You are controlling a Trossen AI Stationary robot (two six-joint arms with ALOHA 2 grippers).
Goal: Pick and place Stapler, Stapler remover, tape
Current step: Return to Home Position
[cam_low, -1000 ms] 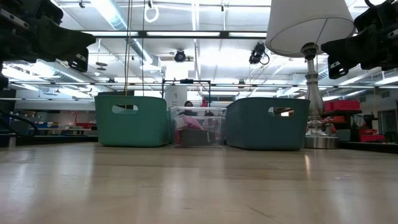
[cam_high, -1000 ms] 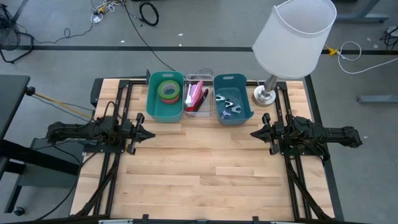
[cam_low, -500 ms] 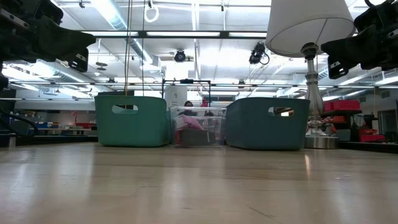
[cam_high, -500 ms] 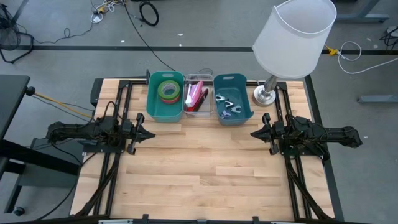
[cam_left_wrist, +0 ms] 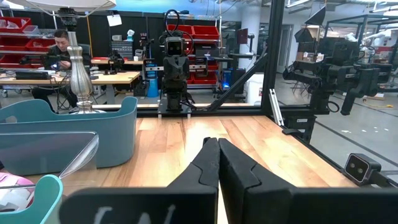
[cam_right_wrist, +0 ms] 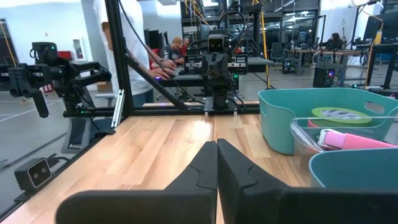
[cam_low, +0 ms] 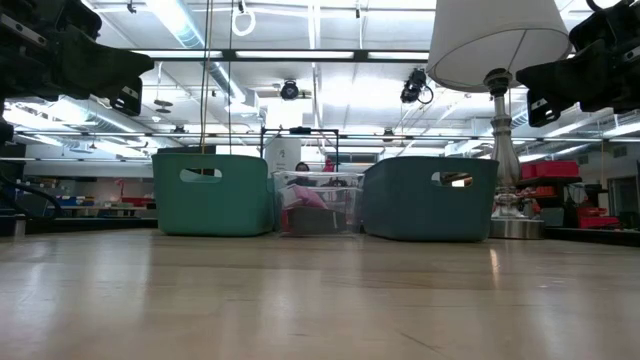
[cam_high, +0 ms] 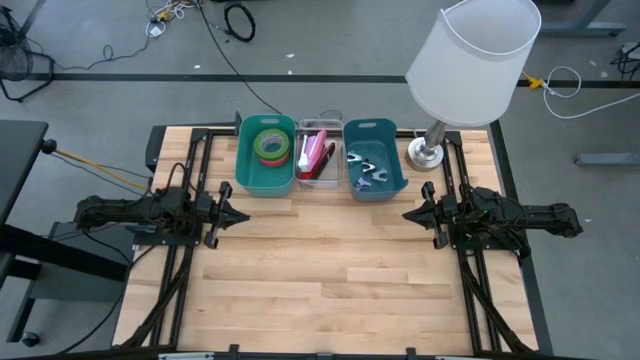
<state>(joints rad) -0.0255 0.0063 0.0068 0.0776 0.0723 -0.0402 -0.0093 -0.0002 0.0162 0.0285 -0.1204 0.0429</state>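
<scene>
Staplers (cam_high: 318,155), removers (cam_high: 366,172), tape (cam_high: 270,146) all binned; the sort looks done. No change across the last second: both arms static, so homing looks finished or nearly so. Table (cam_high: 330,270): bare wood from the bin row forward, nothing loose in view, plenty of free room mid-board. Lamp (cam_high: 470,60): shade overhangs the far right corner, base just beside the blue bin (cam_high: 375,190), the one obstacle near the right arm's reach. Bins sit side by side in a row at the far edge: green bin (cam_high: 266,187) holds the tape, clear bin (cam_high: 318,181) the staplers, blue bin the removers. Left gripper (cam_high: 243,215) is parked on the left, right gripper (cam_high: 407,214) on the right, tips facing each other across the centre, well apart, both short of the bins. Wrist views show each pair of fingers pressed together, holding nothing.
</scene>
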